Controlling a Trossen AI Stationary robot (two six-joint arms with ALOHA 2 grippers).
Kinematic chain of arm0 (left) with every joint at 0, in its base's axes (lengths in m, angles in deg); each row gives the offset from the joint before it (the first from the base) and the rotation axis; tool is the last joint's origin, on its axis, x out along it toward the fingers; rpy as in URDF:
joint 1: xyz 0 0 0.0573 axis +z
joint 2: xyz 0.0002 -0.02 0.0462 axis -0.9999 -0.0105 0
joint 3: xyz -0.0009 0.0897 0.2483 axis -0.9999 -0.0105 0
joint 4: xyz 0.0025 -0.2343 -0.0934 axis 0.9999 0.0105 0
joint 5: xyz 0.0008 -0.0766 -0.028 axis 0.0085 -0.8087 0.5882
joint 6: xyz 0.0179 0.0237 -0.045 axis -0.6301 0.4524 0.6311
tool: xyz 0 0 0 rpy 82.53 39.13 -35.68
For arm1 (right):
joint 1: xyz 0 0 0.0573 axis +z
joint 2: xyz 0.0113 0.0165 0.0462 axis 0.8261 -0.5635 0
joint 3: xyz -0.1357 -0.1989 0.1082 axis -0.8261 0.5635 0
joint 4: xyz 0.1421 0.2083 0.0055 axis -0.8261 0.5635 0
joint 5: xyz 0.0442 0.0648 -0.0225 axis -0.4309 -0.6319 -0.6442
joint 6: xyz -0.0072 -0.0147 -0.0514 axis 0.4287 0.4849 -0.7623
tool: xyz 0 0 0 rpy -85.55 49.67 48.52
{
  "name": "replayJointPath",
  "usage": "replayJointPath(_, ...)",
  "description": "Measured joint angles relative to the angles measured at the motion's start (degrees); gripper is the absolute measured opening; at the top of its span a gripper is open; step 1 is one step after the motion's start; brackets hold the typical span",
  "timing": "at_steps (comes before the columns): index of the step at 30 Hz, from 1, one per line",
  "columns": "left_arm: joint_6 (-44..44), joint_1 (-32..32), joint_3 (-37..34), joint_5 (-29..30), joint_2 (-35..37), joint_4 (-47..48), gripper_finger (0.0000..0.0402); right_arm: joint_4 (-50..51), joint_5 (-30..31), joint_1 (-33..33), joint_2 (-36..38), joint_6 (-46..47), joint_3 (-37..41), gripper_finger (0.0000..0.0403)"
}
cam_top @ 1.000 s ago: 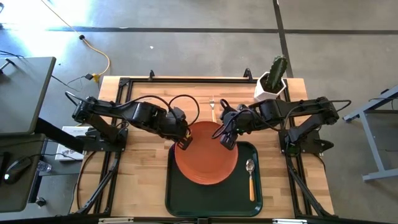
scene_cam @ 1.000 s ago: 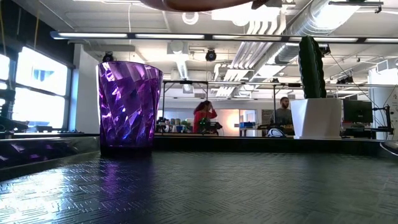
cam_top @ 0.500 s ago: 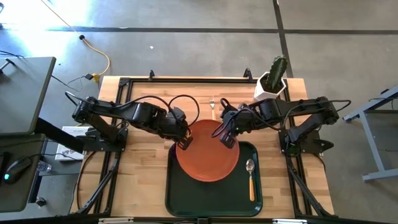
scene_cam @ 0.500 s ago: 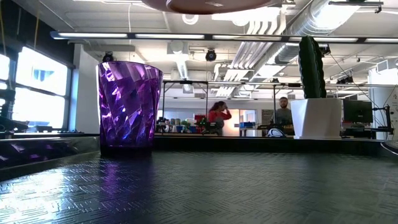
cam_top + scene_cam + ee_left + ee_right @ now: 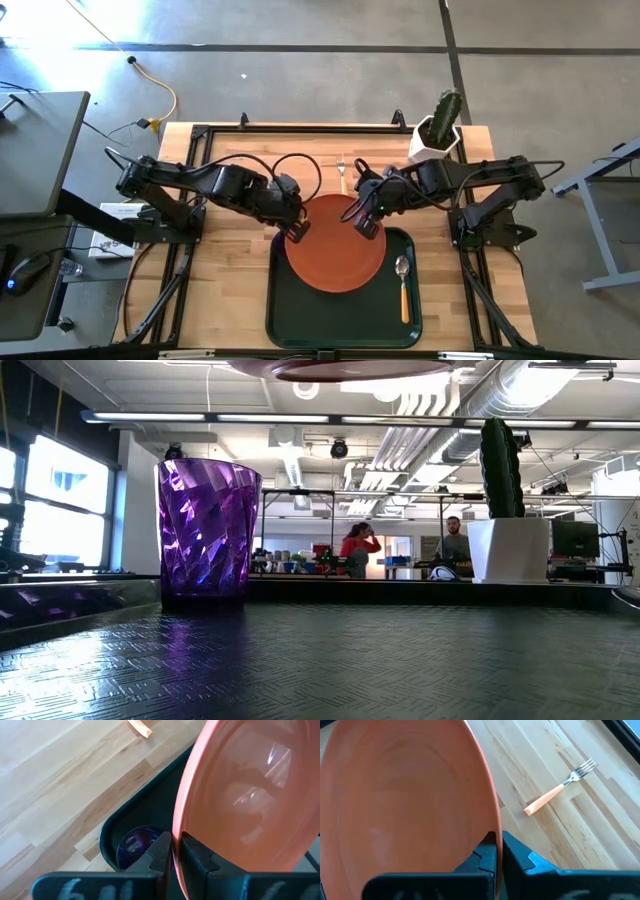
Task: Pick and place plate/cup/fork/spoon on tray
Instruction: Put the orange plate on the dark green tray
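The orange plate (image 5: 335,245) hangs over the far half of the dark green tray (image 5: 345,318), held between both grippers. My left gripper (image 5: 297,232) is shut on its left edge and my right gripper (image 5: 366,226) on its far right edge. In the low view only the plate's underside (image 5: 340,368) shows, high above the tray floor. The purple cup (image 5: 207,530) stands upright in the tray's far left corner, partly under the plate (image 5: 136,845). The spoon (image 5: 403,285) lies on the tray's right side. The fork (image 5: 341,172) lies on the wooden table beyond the tray. My left gripper (image 5: 175,840) pinches the plate's rim (image 5: 175,827) on its left side between the two fingers. It comes in from the table's left. The plate is lifted clear of the tray. My right gripper (image 5: 499,837) pinches the rim (image 5: 496,822) on the plate's far right side between its two fingers, coming from the table's right. The plate hangs roughly level above the tray.
A white angular pot with a cactus (image 5: 435,130) stands at the table's far right corner. Bare wood lies on both sides of the tray. People show in the room far behind the table in the low view.
The plate has come down a little and levelled out over the tray; more of its underside shows in the low view now. Both arms have barely moved.
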Motion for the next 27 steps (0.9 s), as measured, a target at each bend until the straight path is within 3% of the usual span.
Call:
replayJointPath(7,-2.0,0.0,0.0,0.0,0.0,0.0,0.0038,0.0,0.0,0.0,0.0,-0.1,0.0,0.0001)
replayJointPath(18,-2.1,0.7,0.0,-0.7,0.0,-0.7,0.0109,2.6,0.0,0.0,0.0,-0.5,0.0,0.0000)
replayJointPath(27,-3.9,0.7,0.0,-0.7,1.8,-5.4,0.0115,9.7,-1.3,0.5,0.0,-3.3,0.0,0.0000)
